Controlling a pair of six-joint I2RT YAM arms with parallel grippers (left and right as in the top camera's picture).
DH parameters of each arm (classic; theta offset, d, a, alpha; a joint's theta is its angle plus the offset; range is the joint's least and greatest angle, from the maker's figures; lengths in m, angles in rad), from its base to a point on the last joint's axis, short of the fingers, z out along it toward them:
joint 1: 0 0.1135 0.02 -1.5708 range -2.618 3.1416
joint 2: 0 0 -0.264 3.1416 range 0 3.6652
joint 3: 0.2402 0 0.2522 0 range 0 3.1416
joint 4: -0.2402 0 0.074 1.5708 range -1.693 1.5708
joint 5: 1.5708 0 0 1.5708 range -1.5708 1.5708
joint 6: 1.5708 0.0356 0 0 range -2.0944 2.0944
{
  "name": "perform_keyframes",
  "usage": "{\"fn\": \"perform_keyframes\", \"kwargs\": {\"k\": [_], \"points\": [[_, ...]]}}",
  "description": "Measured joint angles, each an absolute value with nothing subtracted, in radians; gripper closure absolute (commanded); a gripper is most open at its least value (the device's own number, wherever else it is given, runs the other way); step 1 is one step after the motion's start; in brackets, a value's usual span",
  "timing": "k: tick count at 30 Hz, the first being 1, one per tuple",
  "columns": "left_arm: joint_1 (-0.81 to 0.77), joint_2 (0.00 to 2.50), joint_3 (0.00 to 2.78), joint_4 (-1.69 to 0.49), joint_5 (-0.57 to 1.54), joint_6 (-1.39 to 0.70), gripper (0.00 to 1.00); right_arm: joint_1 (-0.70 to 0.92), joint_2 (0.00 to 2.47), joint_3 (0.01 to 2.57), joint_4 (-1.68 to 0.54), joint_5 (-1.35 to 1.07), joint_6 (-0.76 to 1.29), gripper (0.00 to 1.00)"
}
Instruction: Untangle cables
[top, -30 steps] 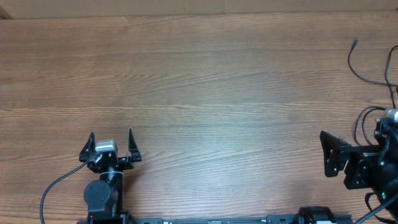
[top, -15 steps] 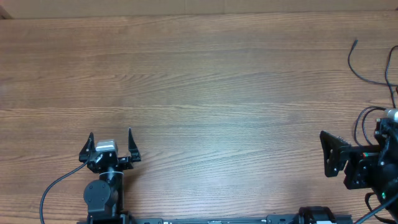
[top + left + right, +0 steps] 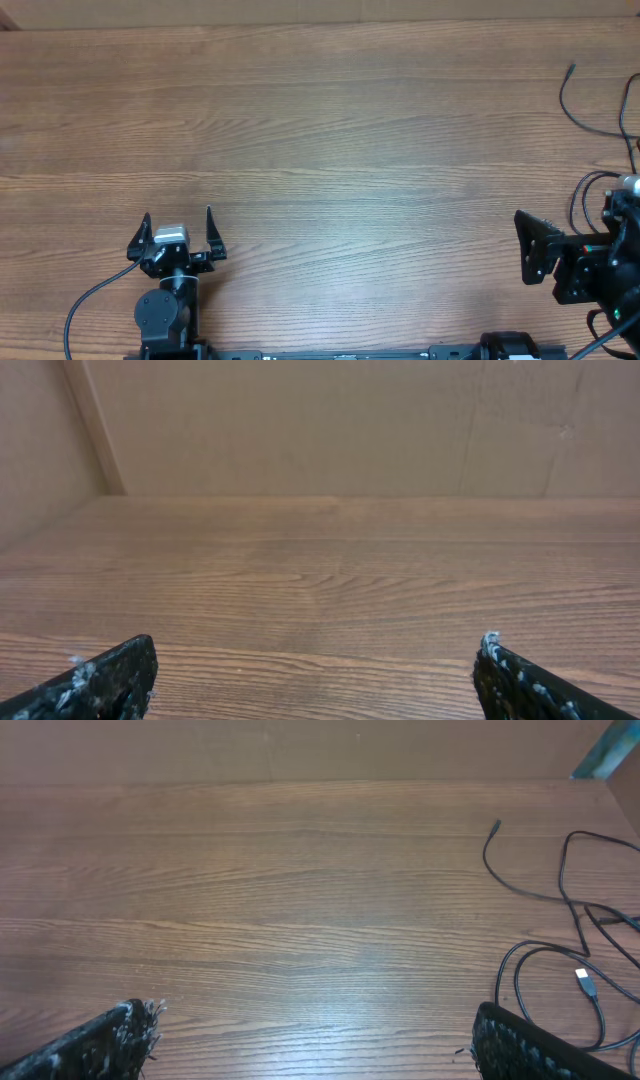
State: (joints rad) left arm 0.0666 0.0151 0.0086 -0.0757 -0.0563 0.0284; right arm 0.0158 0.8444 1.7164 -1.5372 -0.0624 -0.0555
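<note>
Black, thin cables are seen looping loosely at the table's far right edge, ahead of the right gripper and off to its right. One silvery plug tip is picked out among the loops, though any marking on it is too small to be read. Part of the bundle is cut off by the frame, so its full tangle cannot be judged. Both claws are held spread wide, with nothing between the fingers. The left gripper is seen near the front edge, well apart from the cables. Broad wood grain is spread between the two grippers.
</note>
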Motion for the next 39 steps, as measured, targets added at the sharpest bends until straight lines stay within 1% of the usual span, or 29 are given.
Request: {"fn": "perform_keyframes", "kwargs": {"k": [14, 16, 19, 22, 25, 28, 33, 35, 39], "points": [[0.067, 0.015, 0.009, -0.076, -0.056, 0.028, 0.00, 0.016, 0.844, 1.716, -1.534, -0.059, -0.056, 0.00], [0.066, 0.015, 0.009, -0.076, -0.056, 0.029, 0.00, 0.015, 0.841, 1.707, -1.480, -0.059, -0.061, 0.00], [0.067, 0.015, 0.009, -0.076, -0.056, 0.029, 0.00, 0.016, 0.814, 1.637, -1.329, -0.065, -0.105, 0.00], [0.066, 0.015, 0.009, -0.076, -0.056, 0.029, 0.00, 0.016, 0.756, 1.505, -1.167, -0.082, -0.164, 0.00], [0.066, 0.015, 0.009, -0.076, -0.056, 0.029, 0.00, 0.016, 0.667, 1.303, -0.954, -0.106, -0.199, 0.00], [0.067, 0.015, 0.009, -0.075, -0.055, 0.028, 0.00, 0.016, 0.576, 1.064, -0.690, -0.135, -0.220, 0.00], [0.066, 0.015, 0.009, -0.076, -0.053, 0.029, 0.00, 0.016, 0.477, 0.711, -0.308, -0.201, -0.235, 0.00], [0.066, 0.015, 0.009, -0.076, -0.053, 0.029, 0.00, 0.016, 0.441, 0.594, -0.193, -0.226, -0.237, 0.00], [0.067, 0.015, 0.009, -0.076, -0.054, 0.029, 0.01, 0.016, 0.371, 0.450, -0.096, -0.248, -0.240, 0.00]]}}
